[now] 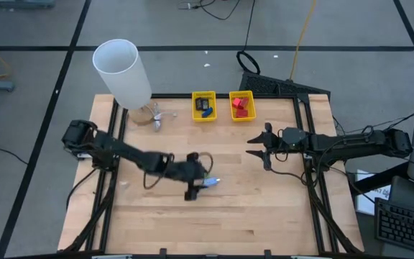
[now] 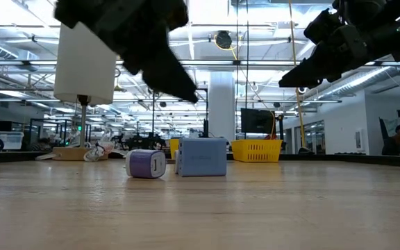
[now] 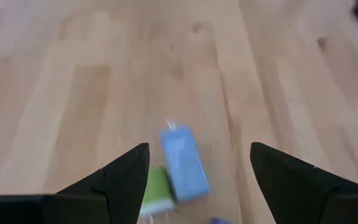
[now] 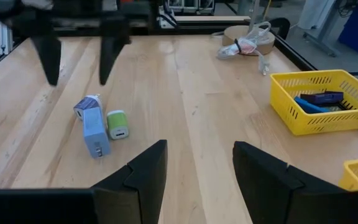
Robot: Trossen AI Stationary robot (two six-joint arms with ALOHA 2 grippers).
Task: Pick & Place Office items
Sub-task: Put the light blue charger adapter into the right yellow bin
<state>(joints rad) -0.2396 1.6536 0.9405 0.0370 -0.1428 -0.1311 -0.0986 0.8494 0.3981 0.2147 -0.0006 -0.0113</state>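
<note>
Three small office items lie together on the table's middle: a light-blue box (image 3: 184, 163) (image 2: 202, 157) (image 4: 95, 134), a green-and-white block (image 3: 157, 190) (image 4: 118, 123) and a purple-and-white block (image 2: 146, 164) (image 4: 87, 104); in the high view they are one small cluster (image 1: 210, 182). My left gripper (image 3: 197, 147) (image 1: 192, 176) (image 4: 76, 62) hangs open above them, just to their left, fingers pointing down and touching nothing. My right gripper (image 4: 199, 146) (image 1: 261, 146) (image 2: 304, 76) waits open in the air right of centre.
Two yellow mesh baskets sit at the far edge: one (image 1: 204, 106) (image 4: 322, 99) holds blue and black items, the other (image 1: 241, 106) holds red ones. A tall white cylinder (image 1: 124, 72) (image 2: 85, 62) stands at the far left, with a round wooden base and clutter (image 4: 247, 40) beside it.
</note>
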